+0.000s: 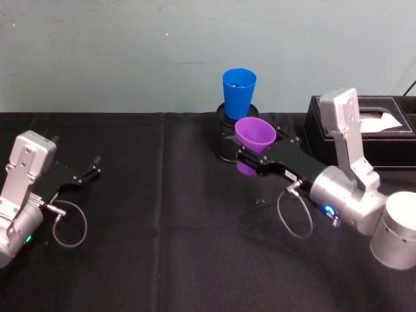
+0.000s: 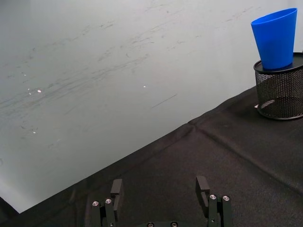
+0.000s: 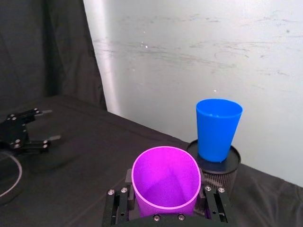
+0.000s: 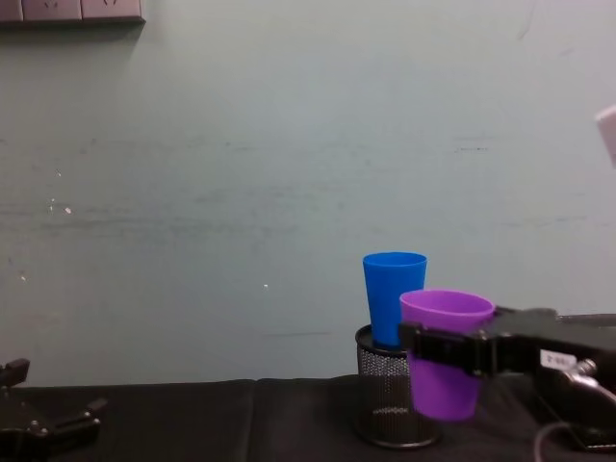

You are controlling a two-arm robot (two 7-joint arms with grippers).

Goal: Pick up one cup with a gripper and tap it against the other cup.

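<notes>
At the left edge of the black tablecloth (image 1: 162,260), the left gripper (image 1: 91,170) is resting low over the cloth on its silver-grey arm, its jaws standing spread apart with nothing between them; the left wrist view (image 2: 159,189) is showing the two fingers with bare cloth in the gap, and the chest view is catching it at the lower left corner (image 4: 48,423). A thin cable (image 1: 68,227) is looping beside that arm. Toward the middle, near the back wall, the black wire-mesh pen holder (image 1: 224,144) is standing on the cloth, and the blue cup (image 1: 238,92) is sitting upright on top of it, mouth up. Just in front of the holder and a little to its right, the purple cup (image 1: 255,135) is hanging clear of the cloth, mouth up and leaning slightly, its rim sitting lower than the blue cup's rim. In the right wrist view the purple cup (image 3: 165,179) and the blue cup (image 3: 217,127) are showing a gap between them. The right gripper (image 1: 250,161) is reaching in from the right and clamping the purple cup at mid-height, one flat black finger pressing on each side. At the far right, behind the right arm, a black tissue box (image 1: 370,140) is sitting on the cloth.
</notes>
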